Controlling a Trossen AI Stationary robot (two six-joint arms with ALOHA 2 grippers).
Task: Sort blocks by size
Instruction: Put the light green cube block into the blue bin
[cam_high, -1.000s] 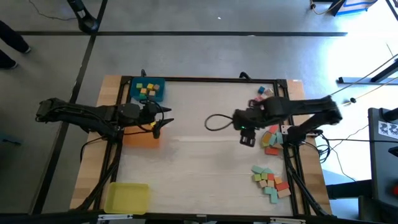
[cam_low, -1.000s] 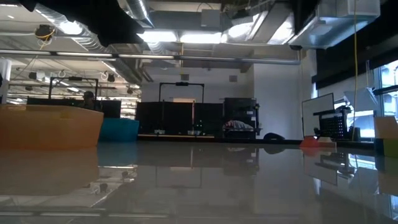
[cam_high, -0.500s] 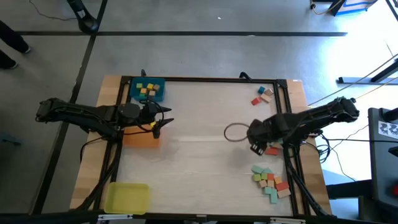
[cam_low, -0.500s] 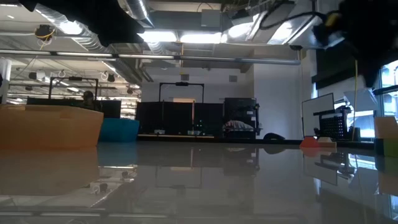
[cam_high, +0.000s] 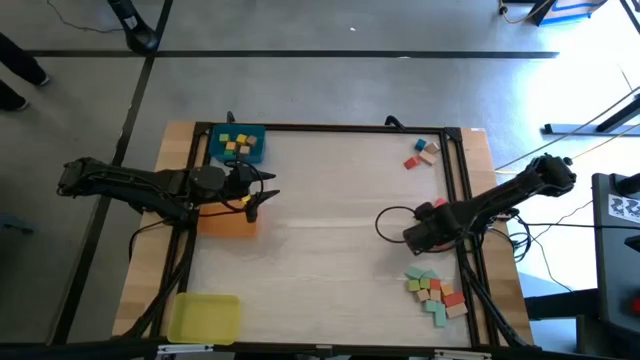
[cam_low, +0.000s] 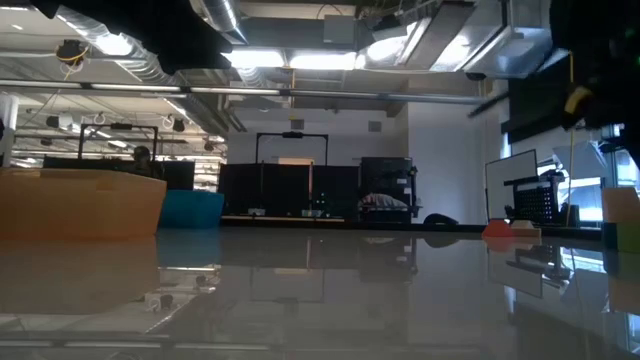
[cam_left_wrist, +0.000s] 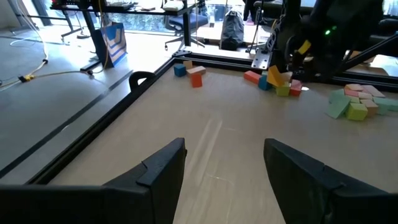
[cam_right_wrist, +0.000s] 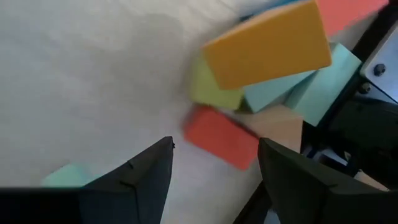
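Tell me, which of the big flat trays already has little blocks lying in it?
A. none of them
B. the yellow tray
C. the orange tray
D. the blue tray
D. The high view shows several small mixed-colour blocks lying in the blue tray at the table's far left corner, while the yellow tray shows none and the orange tray is partly hidden under the left arm.
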